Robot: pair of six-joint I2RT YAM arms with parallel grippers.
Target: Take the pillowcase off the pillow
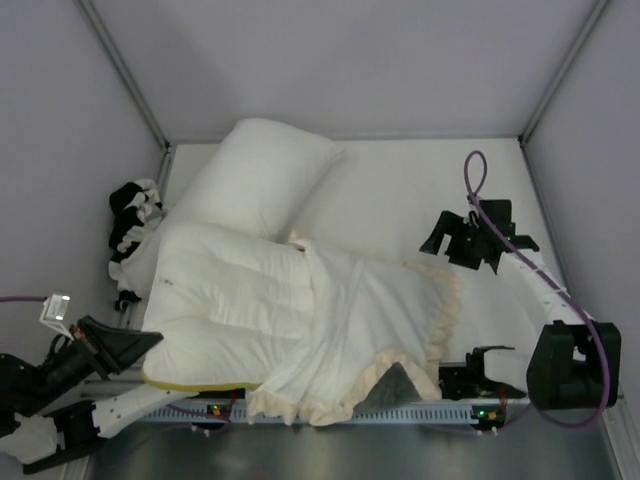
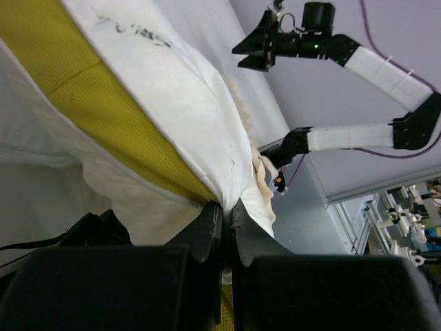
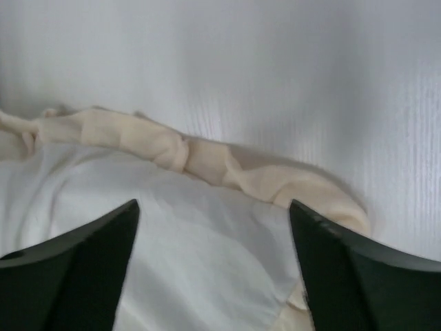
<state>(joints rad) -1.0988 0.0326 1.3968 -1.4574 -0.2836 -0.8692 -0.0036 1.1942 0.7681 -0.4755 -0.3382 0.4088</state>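
Left end effector [image 2: 226, 224] clamped, right end effector [image 3: 213, 204] spread wide.

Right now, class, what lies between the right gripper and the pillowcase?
Nothing: in the right wrist view the open right gripper faces the pillowcase and frill, unobstructed.

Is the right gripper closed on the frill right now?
No, the right gripper is open, fingers spread wide, with the cream frill lying beyond them untouched.
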